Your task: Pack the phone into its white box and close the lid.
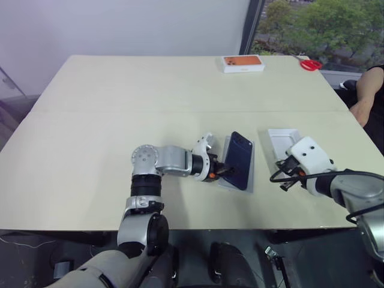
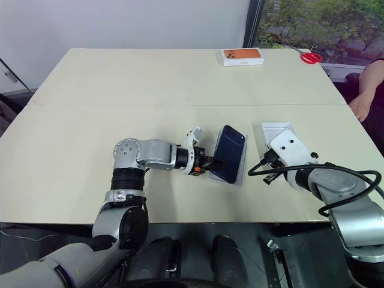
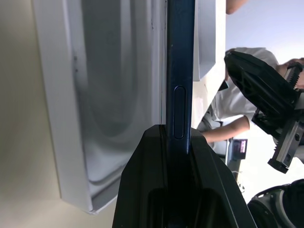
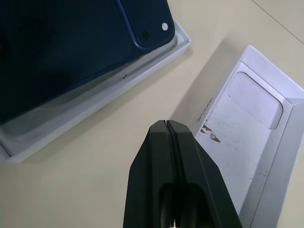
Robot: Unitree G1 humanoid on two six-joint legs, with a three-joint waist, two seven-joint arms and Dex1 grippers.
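While the left gripper [image 2: 211,163] clamps the phone [image 2: 229,154] tilted over the white box [image 2: 242,171], right jaws shut; next, lower it flat.

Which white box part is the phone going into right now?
The shallow tray beside the left hand, under the phone; the lid lies apart.

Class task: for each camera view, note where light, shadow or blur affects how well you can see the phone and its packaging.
Left wrist view: the phone edge is sharp, the white box behind it soft. Right wrist view: the phone shades the tray rim; the lid is unevenly lit. Head views: even daylight, faint shadows.
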